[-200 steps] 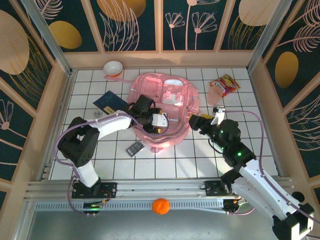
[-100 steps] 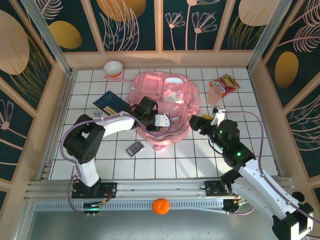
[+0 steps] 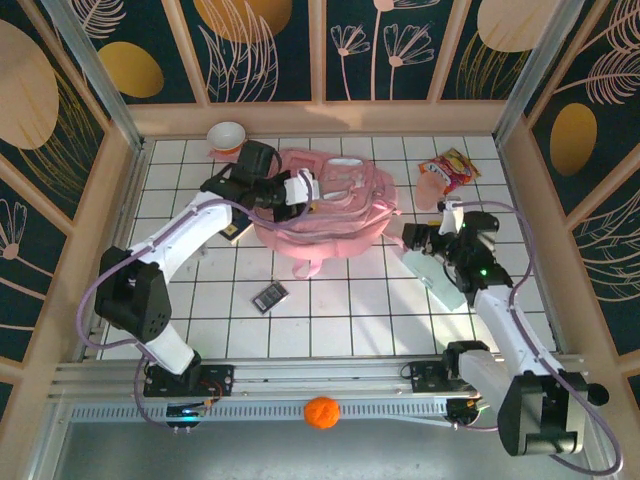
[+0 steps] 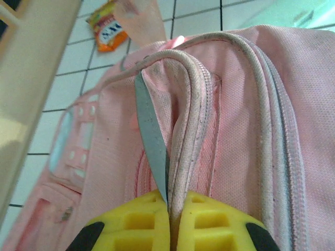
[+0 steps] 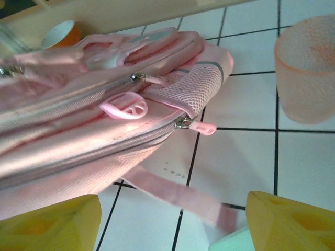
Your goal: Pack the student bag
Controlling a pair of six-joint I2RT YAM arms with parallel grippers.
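Student bag (image 3: 330,215) lies between bowl (image 3: 226,136), cup (image 3: 431,187) and snack packet (image 3: 456,167).

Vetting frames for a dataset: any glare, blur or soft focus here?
Top external: sharp, evenly lit. Left wrist: pink backpack fabric crisp, left gripper blurred up close, top-right corner washed out. Right wrist: right gripper blurred at the bottom corners, pink cup slightly soft.

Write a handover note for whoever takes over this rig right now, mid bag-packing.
Left gripper: shut, pinching a seam fold on the student bag's left side.
Right gripper: open, empty, raised beside the bag's right corner.
Bag's fabric is held pulled up by the left gripper; zips seen from the right wrist look closed.
Unpacked beside it: calculator, pink cup, snack packet.
Left to do: open the bag, load them.
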